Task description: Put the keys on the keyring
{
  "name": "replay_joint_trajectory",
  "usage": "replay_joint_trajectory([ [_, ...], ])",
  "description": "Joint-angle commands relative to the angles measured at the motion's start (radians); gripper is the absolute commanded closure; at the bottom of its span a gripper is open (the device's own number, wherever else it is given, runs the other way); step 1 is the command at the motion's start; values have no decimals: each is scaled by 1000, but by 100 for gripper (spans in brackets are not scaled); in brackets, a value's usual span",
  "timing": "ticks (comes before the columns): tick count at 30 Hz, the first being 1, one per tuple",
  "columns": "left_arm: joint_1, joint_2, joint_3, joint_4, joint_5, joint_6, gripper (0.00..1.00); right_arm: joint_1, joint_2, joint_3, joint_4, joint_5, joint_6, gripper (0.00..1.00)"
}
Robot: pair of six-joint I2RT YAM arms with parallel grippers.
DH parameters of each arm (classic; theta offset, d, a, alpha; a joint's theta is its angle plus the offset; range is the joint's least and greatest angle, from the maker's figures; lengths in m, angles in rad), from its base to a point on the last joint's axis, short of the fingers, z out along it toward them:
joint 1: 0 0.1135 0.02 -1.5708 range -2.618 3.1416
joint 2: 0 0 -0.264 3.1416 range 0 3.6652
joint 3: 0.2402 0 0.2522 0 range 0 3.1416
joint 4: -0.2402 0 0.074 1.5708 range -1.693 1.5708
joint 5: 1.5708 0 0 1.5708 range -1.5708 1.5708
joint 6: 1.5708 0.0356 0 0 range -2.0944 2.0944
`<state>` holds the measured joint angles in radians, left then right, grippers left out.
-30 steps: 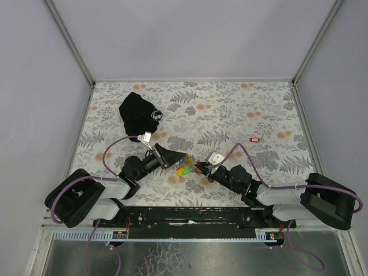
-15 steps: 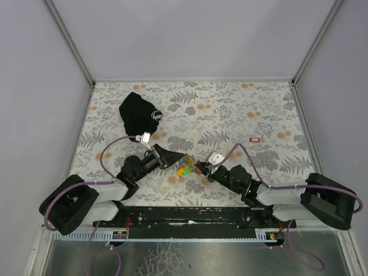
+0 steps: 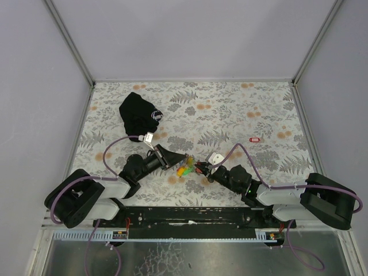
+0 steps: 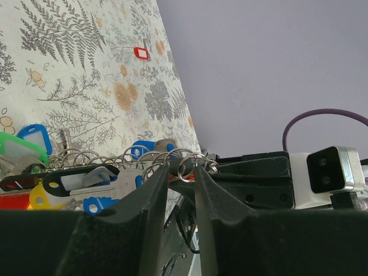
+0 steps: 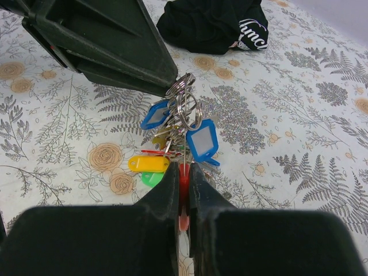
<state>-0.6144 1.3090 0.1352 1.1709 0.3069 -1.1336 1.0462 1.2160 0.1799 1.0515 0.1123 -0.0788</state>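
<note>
Floral-print table (image 3: 230,109); black pouch (image 3: 140,114) at far left. Left pincer (image 4: 181,168): jaws narrowly apart at keyring (image 5: 185,98), grip not discernible. Right pincer (image 5: 183,169): clamped on red tag (image 5: 183,198) of bunched keys (image 5: 200,141), centre of near edge. Bunch apparently ringed; lone red-tagged key (image 3: 255,139) well apart to the right, outstanding.

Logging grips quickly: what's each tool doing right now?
Left tool: closing on the keyring.
Right tool: shut on the red tag.

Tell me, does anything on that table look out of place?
One red tag lies alone toward the right of the table, well apart from the bunch of keys near the front. Nothing looks spilled or broken.
</note>
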Motion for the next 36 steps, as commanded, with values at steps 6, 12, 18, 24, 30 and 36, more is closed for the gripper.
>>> replay_joint_trajectory([
  [6, 5, -3, 12, 154, 18, -16, 79, 6, 1, 21, 119, -10, 4, 100],
  [12, 5, -30, 9, 154, 23, -18, 82, 6, 5, 21, 120, -12, 5, 100],
  [18, 4, -35, 17, 111, 31, -7, 87, 7, 6, 21, 119, -10, 5, 100],
  [24, 0, -35, 29, 60, 30, 19, 94, 6, 4, 21, 115, -10, 4, 100],
  [30, -8, -92, 75, -80, 27, 122, 100, 6, -21, 29, 56, -17, 4, 100],
  [36, -11, -203, 246, -475, 28, 408, 100, 6, -90, 97, -177, -46, 20, 97],
])
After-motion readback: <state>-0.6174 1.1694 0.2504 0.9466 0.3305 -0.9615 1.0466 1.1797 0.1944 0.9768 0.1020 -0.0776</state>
